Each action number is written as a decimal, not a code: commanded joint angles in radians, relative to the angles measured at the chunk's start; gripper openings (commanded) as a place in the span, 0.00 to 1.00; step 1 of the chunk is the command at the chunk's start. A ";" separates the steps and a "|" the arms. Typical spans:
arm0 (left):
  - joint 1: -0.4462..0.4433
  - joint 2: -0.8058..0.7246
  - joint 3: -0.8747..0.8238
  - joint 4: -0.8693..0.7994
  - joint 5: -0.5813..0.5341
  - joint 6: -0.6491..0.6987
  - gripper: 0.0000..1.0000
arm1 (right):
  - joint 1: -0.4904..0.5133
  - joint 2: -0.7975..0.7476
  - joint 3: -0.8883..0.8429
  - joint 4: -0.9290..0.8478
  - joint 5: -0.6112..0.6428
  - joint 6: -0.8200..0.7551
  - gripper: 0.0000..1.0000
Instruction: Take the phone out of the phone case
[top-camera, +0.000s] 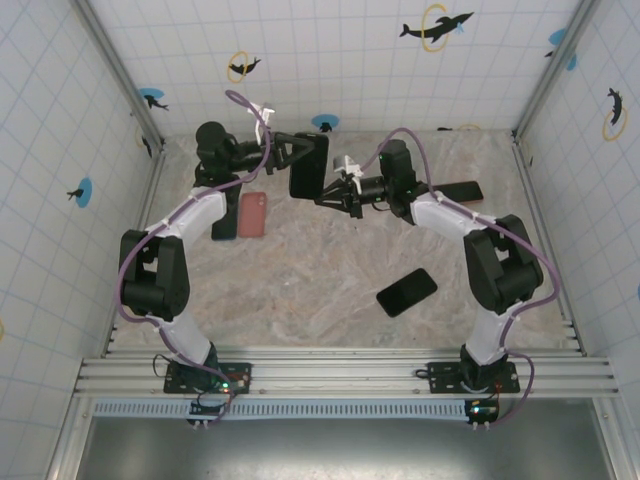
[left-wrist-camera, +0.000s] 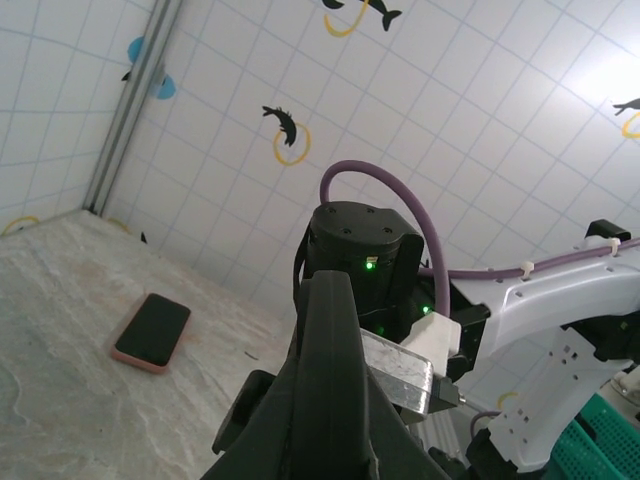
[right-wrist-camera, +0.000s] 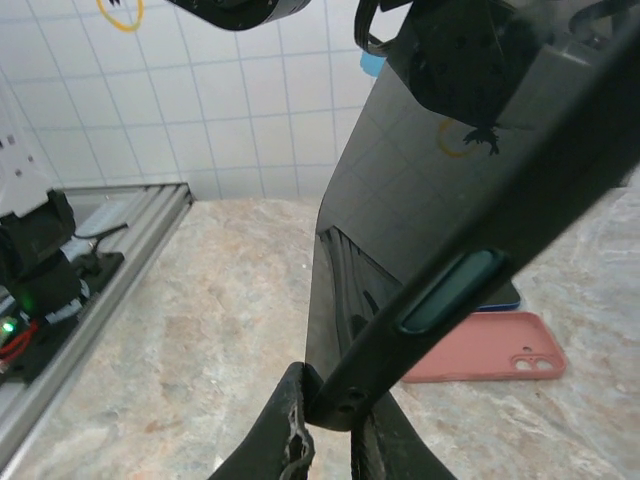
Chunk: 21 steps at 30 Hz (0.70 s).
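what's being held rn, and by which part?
The cased phone, up in the air between both arms: the left gripper clamps its edge on the left arm's side, and the right gripper pinches a lower corner.

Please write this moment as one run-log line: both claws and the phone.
left claw: shut on cased phone | right claw: pinching its edge | cased phone: held above table between arms | phone: not yet out

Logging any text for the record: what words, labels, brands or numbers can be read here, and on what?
None can be read.
Wall stickers: dolphins and rings, no words.
Held phone, pink case, black phone on the table: no brand or label visible.
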 joint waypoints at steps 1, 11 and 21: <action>0.009 -0.024 0.017 0.075 -0.025 -0.124 0.00 | 0.011 -0.050 0.024 -0.058 0.155 -0.180 0.02; -0.003 -0.036 -0.001 0.073 -0.024 -0.143 0.00 | 0.014 -0.108 -0.041 0.147 0.297 -0.096 0.00; -0.009 -0.019 0.002 0.087 -0.034 -0.149 0.00 | 0.015 -0.087 -0.065 0.392 0.197 0.223 0.05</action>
